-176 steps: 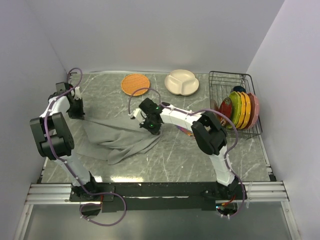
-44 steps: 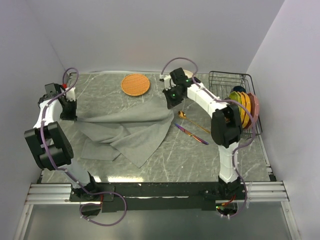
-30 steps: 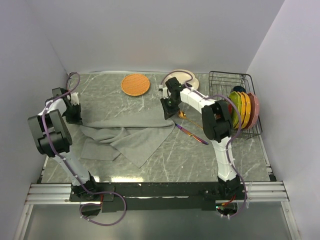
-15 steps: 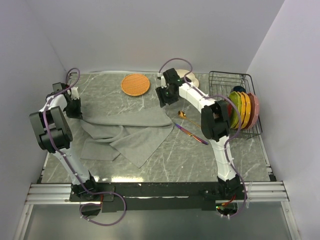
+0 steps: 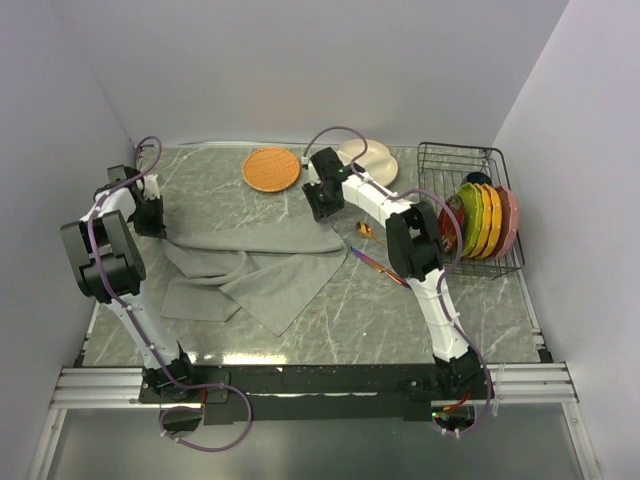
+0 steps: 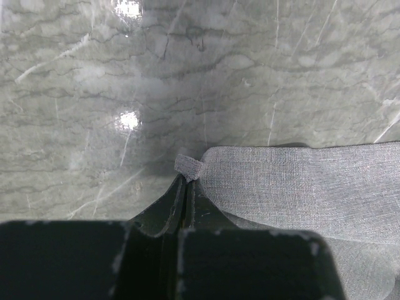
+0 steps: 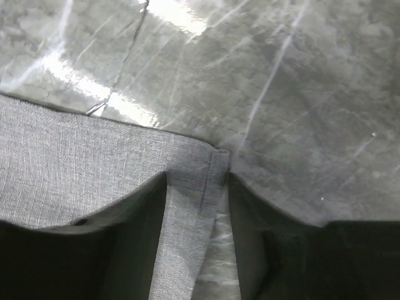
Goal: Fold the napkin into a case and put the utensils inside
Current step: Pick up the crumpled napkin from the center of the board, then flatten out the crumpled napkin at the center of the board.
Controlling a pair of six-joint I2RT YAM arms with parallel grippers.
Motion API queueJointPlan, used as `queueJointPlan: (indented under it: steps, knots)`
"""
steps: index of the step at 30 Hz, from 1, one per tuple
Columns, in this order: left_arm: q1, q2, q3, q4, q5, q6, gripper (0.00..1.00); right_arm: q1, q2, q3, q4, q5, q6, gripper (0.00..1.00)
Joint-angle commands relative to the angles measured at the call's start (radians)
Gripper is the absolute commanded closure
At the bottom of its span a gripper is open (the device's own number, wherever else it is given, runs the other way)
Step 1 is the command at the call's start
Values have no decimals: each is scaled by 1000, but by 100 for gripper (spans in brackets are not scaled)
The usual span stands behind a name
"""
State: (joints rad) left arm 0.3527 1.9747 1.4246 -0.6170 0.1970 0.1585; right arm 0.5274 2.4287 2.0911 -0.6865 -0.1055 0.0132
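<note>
**napkin stretched between two arms, one corner pinched, one let go**

and here's the grey napkin [image 5: 255, 265], lying left of centre on the marble table [image 5: 300, 335]. its far edge runs in a fairly straight line from one arm across to the other. the near half is rumpled, with folds bunched up and one point trailing toward the arm bases. it is not a pouch yet, just loose cloth.

over on the left, the left gripper [image 5: 150, 215] is down at the table, and the wrist view shows it plainly. the left gripper [image 6: 186, 187] has its fingers pressed together with the napkin [image 6: 294, 181] corner nipped between the tips, a small tab of fabric poking out.

across the way, the right gripper [image 5: 325, 200] hangs over the far right corner. from its wrist camera the right gripper [image 7: 197, 178] has its fingers standing apart. the hemmed corner of the napkin [image 7: 94, 169] lies flat on the marble between them, not squeezed.

just right of the cloth sit the utensils. the gold spoon [image 5: 365, 230] and the purple knife [image 5: 368, 260] lie bare on the table, both partly hidden by the right arm.

further back, an orange woven mat [image 5: 271, 169] and a cream divided plate [image 5: 368, 155]. at far right, a wire rack [image 5: 455, 150] holds coloured plates [image 5: 480, 218] on edge.
</note>
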Motion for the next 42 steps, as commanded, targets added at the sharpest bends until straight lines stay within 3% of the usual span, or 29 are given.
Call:
queueJointPlan:
  steps: [1,2,3,6,12,19,23,30,38,42]
  knots:
    - [-1,7,46,5,16,-10,99,37,1,-34,24,16,13,65]
    - [-1,7,50,5,19,-11,99,39,4,-25,22,15,14,76]
    - [-1,4,54,3,24,-10,99,37,16,15,12,15,13,100]
    - [-1,-2,98,0,53,-13,99,33,1,78,1,20,-4,100]
    - [0,-20,336,-53,119,-23,99,-4,-149,194,80,53,-48,100]
    - [3,-177,517,-43,194,-43,99,-18,-377,173,192,56,-24,100]
    - [19,-336,473,29,217,-71,99,-15,-532,126,231,29,10,100]
    - [26,-655,338,120,170,-142,99,29,-812,-95,297,-45,13,100]
    - [28,-957,212,195,39,-148,99,230,-1152,-348,401,102,-140,100]
    - [26,-1088,191,204,-70,-99,99,298,-1252,-416,403,168,-137,100]
